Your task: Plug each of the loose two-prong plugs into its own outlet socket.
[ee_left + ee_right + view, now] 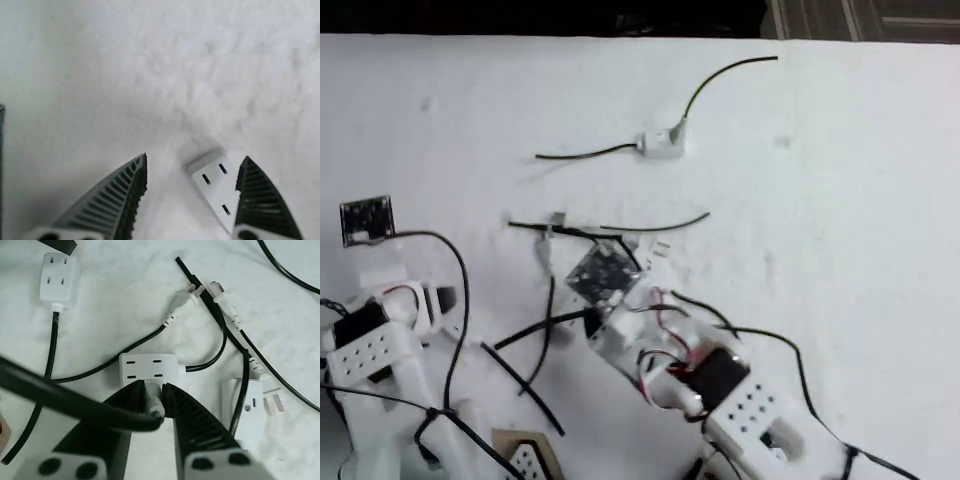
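Observation:
My right gripper (152,390) is shut on a pale two-prong plug (153,399), held right against the edge of a white four-slot outlet socket (150,366) on the table. Beyond it lie two loose plugs (187,296) (220,290) on black cords. A second socket (59,277) lies farther off, and a third (250,407) sits beside my fingers. My left gripper (195,157) is open just above the table. A white socket block (215,187) lies between its fingers, close to one of them (257,197). In the high view the right arm (720,385) is at the front centre and the left arm (380,340) at the front left.
A joined plug and socket (660,145) with black cord ends lies at the back of the white table (840,200). Black cords (535,355) cross between the two arms. The right side and back left of the table are bare.

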